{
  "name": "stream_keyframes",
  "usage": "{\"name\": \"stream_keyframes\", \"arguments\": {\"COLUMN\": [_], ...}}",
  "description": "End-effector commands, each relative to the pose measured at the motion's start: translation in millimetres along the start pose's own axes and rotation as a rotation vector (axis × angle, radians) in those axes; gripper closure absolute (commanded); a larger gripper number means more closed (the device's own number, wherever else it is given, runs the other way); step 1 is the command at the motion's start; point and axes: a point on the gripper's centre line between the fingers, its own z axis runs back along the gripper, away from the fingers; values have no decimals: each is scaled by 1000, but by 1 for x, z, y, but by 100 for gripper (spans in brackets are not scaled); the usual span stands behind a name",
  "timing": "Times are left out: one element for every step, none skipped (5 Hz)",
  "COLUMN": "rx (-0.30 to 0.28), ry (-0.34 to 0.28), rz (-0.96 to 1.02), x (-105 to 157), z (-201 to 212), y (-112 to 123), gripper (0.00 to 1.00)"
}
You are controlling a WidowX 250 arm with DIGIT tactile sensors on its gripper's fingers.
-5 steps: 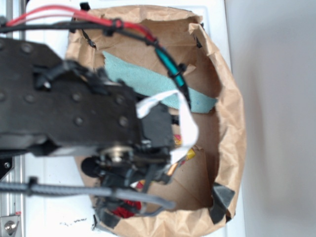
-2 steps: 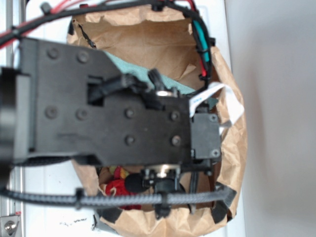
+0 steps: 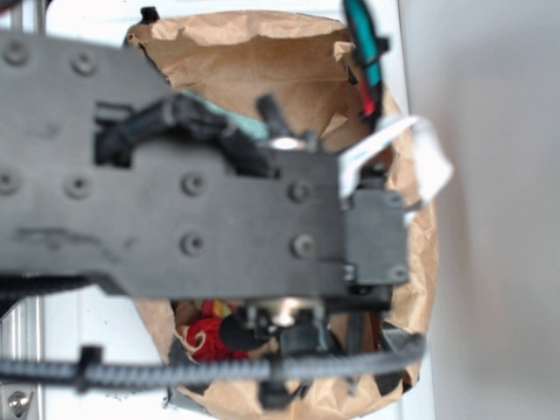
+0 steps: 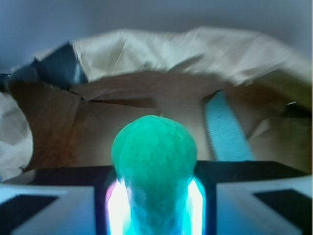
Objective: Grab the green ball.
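In the wrist view the green ball (image 4: 154, 156) fills the centre, squeezed between my two glowing fingers (image 4: 119, 208), so my gripper (image 4: 155, 208) is shut on it. The ball bulges out above the fingertips, held above the brown paper bag's floor. In the exterior view my black arm (image 3: 201, 219) covers most of the bag (image 3: 411, 262); the ball and the fingers are hidden beneath it.
A flat light teal cloth (image 4: 225, 129) lies on the bag floor to the right of the ball. The red knot of a rope toy (image 3: 206, 337) shows under the arm at the bag's lower left. Crumpled bag walls (image 4: 186, 49) ring the space.
The arm has swung from the left side to the right and grown larger in the exterior view, rising toward the camera. The red knot is now uncovered at the lower left.
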Motion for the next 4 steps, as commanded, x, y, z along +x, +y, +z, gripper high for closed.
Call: {"name": "stream_keyframes", "arguments": {"rx": [-7,1,-13,-1], "ry": [61,82,75,69], "rz": [-91,-119,-124,-155], "x": [8,1,-2,1], "z": [20,17,17,16], "y": [-2,0,1,-2], "gripper": [100,100,100,100]}}
